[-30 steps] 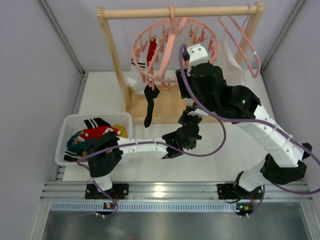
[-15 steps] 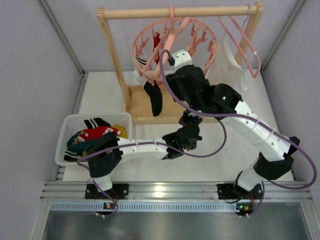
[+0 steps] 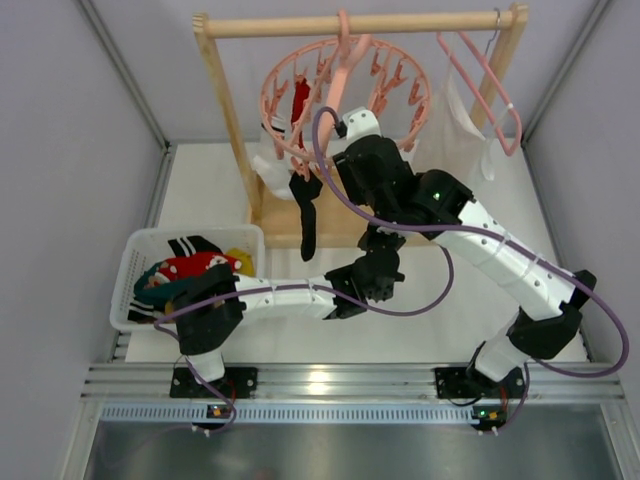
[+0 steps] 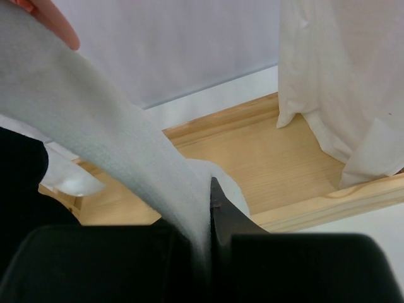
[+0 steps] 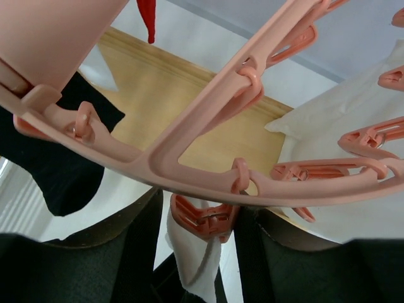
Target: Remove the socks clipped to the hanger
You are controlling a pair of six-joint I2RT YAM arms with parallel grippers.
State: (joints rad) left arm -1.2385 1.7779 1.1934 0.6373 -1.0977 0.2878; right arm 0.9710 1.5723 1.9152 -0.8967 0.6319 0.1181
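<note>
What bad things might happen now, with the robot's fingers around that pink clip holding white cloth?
1. The right gripper straddles a clip holding white cloth; closing, it might slip off or snag the hanger instead.
2. The left gripper is shut on a pale cloth strip; pulling before a clip lets go could drag the hanger askew.
3. The black sock hangs close beside the right arm and might get knocked.

A robot test cell in a lab is indicated by bare grey walls (image 3: 60,150), an aluminium rail (image 3: 330,378) to which two arms (image 3: 500,255) are bolted, and a staged rack (image 3: 226,110) and basket (image 3: 128,275).
</note>
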